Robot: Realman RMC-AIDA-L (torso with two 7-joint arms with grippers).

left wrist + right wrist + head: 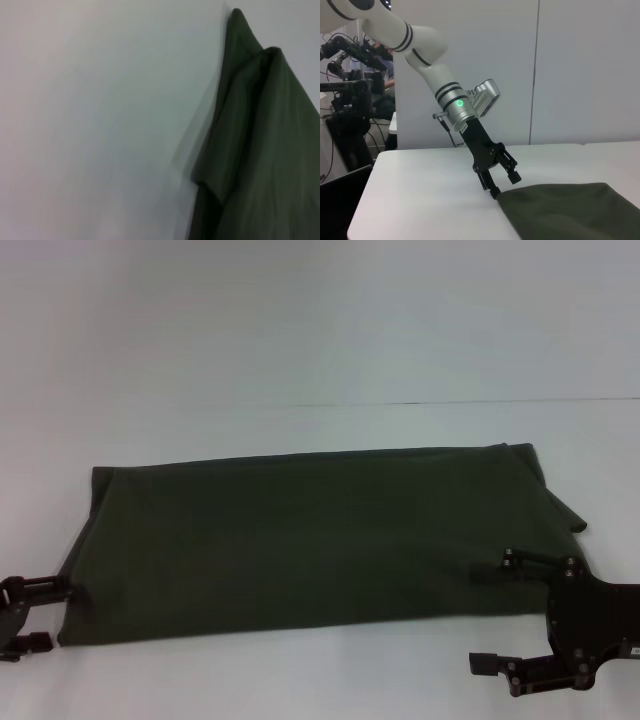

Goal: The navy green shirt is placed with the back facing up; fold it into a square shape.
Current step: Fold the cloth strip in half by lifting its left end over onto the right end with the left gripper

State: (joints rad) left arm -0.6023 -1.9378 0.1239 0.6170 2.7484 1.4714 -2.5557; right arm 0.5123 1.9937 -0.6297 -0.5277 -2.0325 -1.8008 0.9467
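The shirt (310, 540) lies flat on the white surface (320, 360) as a long, wide band, plain olive side up, its long edges running across the head view. Its right end shows a folded flap poking out past the far corner; its left end is squared off, with a layered fold that the left wrist view shows as two overlapping peaks of cloth (260, 140).

The left gripper (25, 618) sits at the shirt's near left corner, low against the surface. In the right wrist view the white left arm slopes down from the shoulder at a steep angle, a green light glowing on its wrist, and the black left gripper (499, 181) points down toward the shirt's corner. Its fingers (492, 190) stand apart, one tip down at the cloth's edge and the other raised clear of it; they grip nothing.

The right gripper (520, 615) is at the shirt's near right corner. Its fingers are spread wide: one finger (535, 561) lies over the cloth just inside the near edge, the other (495, 663) lies over bare surface just outside that edge. Whether the upper finger presses on the shirt or hangs just above it cannot be told.
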